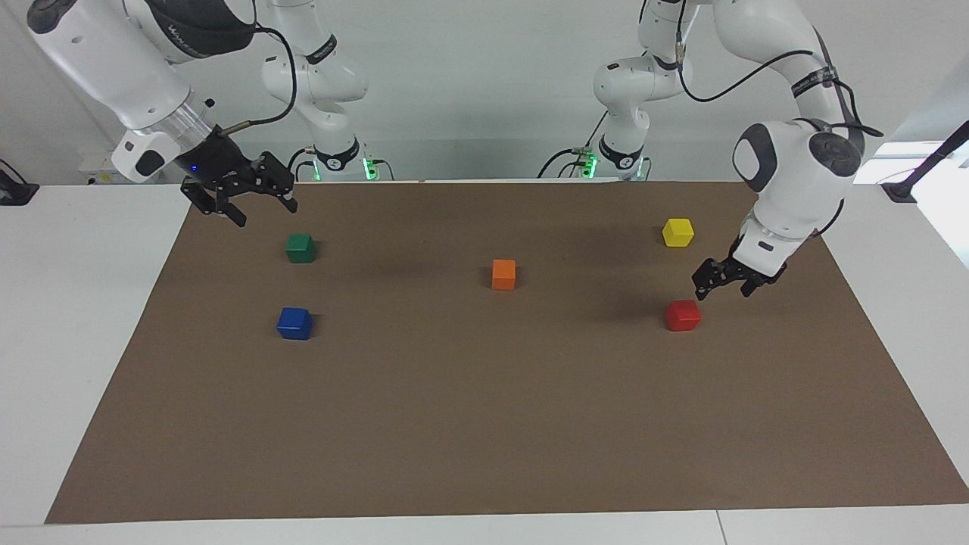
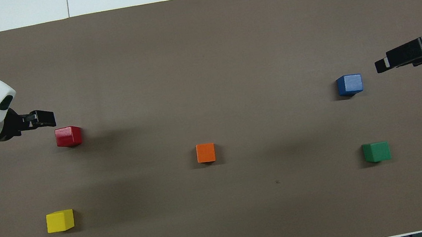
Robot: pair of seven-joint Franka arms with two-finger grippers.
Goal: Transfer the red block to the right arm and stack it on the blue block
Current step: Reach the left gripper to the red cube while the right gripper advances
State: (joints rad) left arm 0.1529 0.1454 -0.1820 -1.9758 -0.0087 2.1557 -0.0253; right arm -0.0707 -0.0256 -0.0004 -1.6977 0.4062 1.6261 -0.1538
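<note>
The small glossy red cube (image 1: 683, 315) sits on the brown paper mat (image 1: 484, 424), toward the left arm's end from the orange cube (image 1: 503, 274). The left gripper (image 1: 723, 282) hangs just beside the red cube and above it, jaws wide and empty, so this arm is plainly the closer. The right gripper (image 1: 241, 198), also spread and empty, hovers near the blue cube, well apart from the red cube; the deep-blue cube (image 1: 294, 323) lies toward the right arm's end from the orange cube.

Bright, even light; soft shadows on the brown mat (image 1: 484, 424); sharp focus.
</note>
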